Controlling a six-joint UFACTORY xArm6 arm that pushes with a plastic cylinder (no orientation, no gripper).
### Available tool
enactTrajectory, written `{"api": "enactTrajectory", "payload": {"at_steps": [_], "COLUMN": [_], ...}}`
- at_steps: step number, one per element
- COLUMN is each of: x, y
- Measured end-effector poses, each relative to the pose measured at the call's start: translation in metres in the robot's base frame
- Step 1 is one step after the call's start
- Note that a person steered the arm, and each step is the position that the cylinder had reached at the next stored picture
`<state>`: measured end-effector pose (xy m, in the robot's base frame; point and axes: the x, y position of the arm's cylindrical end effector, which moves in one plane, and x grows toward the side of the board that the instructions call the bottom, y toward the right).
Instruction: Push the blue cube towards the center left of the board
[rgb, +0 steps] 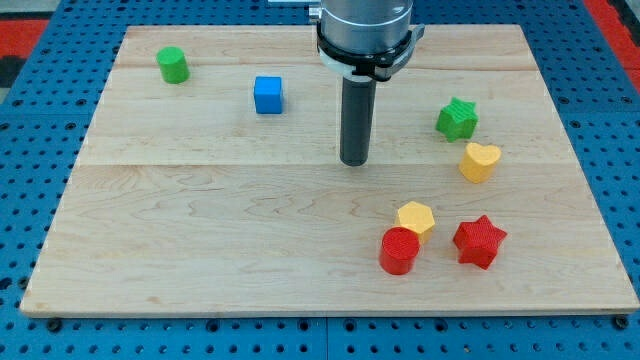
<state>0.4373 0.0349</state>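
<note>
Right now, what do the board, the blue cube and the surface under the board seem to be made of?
Board: pale wood, likely glued planks; grain and seam lines show, matte finish.
Blue cube: probably plastic, possibly 3D-printed; flat uniform colour, faintly ridged look, though too small to confirm.
Surface under the board: blue perforated panel with a regular hole grid; plastic or painted metal, can't tell.
My tip rests right of the cube, apart.

My arm ends in a shiny grey metal cylinder ringed by a black clamp. Below it hangs a straight, dark, round rod. My tip (354, 162) is blunt and flat.
</note>
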Motion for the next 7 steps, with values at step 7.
{"api": "enactTrajectory", "payload": {"at_steps": [7], "x": [-0.052], "y": [0.059]}}
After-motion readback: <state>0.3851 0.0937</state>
